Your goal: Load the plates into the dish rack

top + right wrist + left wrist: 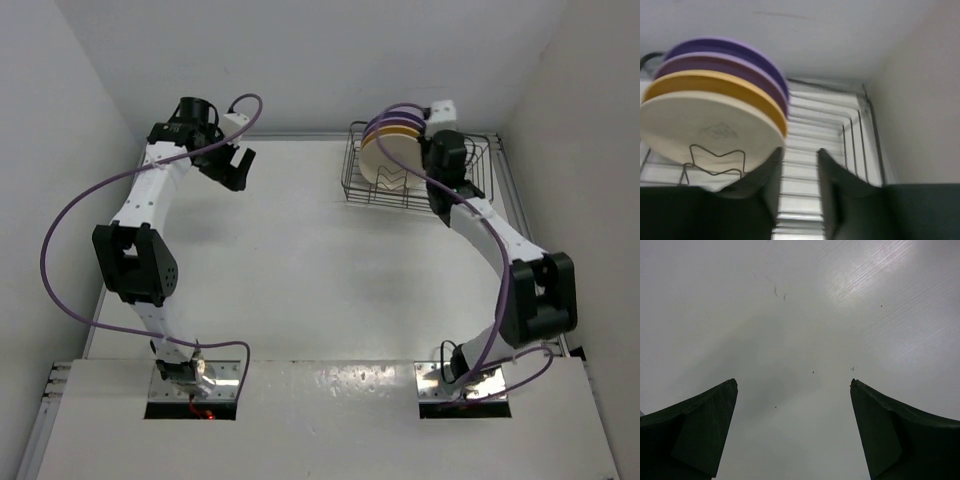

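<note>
Plates (715, 85) stand edge-up in dish rack (860, 127), far right | my right gripper (800, 152) just right of cream plate (705, 132), jaws parted, empty | left gripper (792, 382) wide open, well apart

No text, label, brand, number or sign can be read in any of the views. The cream-white round plastic plate (710, 132), standing foremost in the grey metal wire dish rack (850, 130), bears a faint mark near its middle in the right wrist view. It is perhaps a moulded stamp, but it is too blurred to make out as letters or figures. The small dark specks on the white worktop (790, 315) in the left wrist view form no characters.
</note>
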Motion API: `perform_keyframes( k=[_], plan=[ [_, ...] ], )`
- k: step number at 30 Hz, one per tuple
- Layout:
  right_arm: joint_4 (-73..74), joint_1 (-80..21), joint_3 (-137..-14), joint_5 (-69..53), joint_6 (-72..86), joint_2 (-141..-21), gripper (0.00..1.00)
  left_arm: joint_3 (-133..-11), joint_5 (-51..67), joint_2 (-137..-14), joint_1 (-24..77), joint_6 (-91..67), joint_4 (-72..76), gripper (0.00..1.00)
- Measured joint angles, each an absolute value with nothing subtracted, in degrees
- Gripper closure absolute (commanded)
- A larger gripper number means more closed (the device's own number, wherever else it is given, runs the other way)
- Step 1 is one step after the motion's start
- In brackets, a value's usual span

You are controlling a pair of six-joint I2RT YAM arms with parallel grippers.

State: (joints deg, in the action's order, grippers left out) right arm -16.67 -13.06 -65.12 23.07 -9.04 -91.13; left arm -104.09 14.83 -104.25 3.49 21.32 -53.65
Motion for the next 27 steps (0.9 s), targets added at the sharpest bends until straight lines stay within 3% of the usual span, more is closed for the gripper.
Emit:
perform_keyframes(
  k=[1, 7, 13, 27],
  plan=[
    [-15.33, -11.81, -63.33, 25.21, -3.79, -89.25, 0.77, -103.92, 14.83, -104.25, 3.49, 21.32, -53.76, 0.00],
    [-6.63, -1.02, -52.03, 29.87, 23.66, -83.18, 0.78, -103.20, 15.27, -104.22, 3.16, 21.32, -53.41, 0.00],
    [-1.37, 6.00, -49.45, 26.70, 32.40, -84.42, 1.00, -102.15, 15.66, -104.22, 2.92, 21.28, -53.36, 0.00],
    [-3.62, 12.51, -56.99, 22.72, 36.64, -101.12, 1.00, -101.71, 14.59, -103.81, 2.13, 20.88, -53.17, 0.00]
  ],
)
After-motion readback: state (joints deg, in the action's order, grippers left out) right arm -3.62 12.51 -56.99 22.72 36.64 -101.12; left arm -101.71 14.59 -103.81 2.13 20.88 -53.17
